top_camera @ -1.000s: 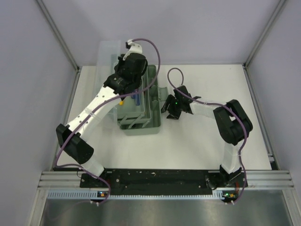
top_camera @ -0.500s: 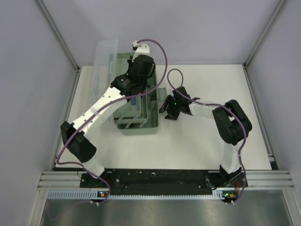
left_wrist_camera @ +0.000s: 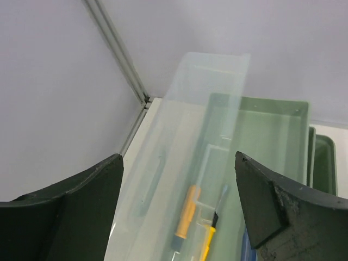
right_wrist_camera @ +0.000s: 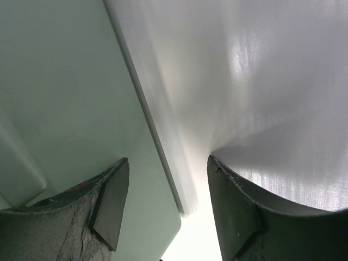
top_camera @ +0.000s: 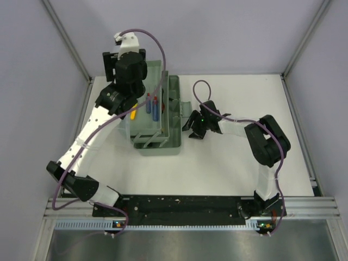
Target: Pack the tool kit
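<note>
Item: toolbox [top_camera: 157, 149], grey-green plastic, mid-table, trays open. Contents: blue-handled screwdrivers [top_camera: 155, 109] in its upper tray and a yellow-handled screwdriver [left_wrist_camera: 185, 217] beside them, toward its left. A clear lid [left_wrist_camera: 179, 109] leaned off its left side. Left gripper [left_wrist_camera: 178, 163] hung over its far-left corner, spread wide and empty. Right gripper [right_wrist_camera: 167, 163] sat low beside its right wall, part-spread, not clamping. Likely light, rigid and slick, with loose hinged tiers; best taken by rim or handle.
</note>
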Motion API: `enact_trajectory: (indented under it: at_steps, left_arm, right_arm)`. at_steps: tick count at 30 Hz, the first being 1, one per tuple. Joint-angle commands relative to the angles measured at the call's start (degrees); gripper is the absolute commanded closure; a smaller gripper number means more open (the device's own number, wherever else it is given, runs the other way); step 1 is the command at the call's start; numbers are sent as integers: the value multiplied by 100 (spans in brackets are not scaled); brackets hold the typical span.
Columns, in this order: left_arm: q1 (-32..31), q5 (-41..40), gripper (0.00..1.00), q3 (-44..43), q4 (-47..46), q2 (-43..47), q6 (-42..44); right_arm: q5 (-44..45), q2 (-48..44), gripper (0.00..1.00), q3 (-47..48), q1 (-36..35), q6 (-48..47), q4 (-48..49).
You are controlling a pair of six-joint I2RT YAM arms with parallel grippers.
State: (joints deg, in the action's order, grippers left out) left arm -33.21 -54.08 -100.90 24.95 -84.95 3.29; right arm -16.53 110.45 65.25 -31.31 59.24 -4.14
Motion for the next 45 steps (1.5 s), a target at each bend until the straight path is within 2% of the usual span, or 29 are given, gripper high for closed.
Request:
enact_trajectory:
  at_steps: [1,4,8,11,16,21,29,32,45]
  left_arm:
    - [840,1125,13,-307,861,136,-1117]
    - [1622,2232,13,-106,1090,382,-1995]
    - [2590,3455,13,228,1187,593,-2604]
    - [3073,3948,14,421,1179,698,-2877]
    - [3505,4993,14,721,1073,673,-3185]
    - [3541,6215,16,1028,828,593,-3247]
    - [3532,7744,17,1398,230,497,-3405]
    - [3532,8404,21,1363,221,216,-3493]
    - [3453,8872,23,1697,71,83,-3397]
  right_arm:
    - [-183,327,39,-65,-86,35,63]
    - [-201,345,39,-100,-68,8,63]
    - [-219,336,39,-118,-16,-18,63]
    - [-227,328,39,-145,2,-36,54]
    - [-254,328,39,-188,28,-53,63]
    - [-298,293,39,-154,55,-220,45]
    - [-315,213,37,-145,64,-405,54]
    - [-324,240,37,-118,81,-405,54]
    - [-105,-67,37,-452,292,-466,19]
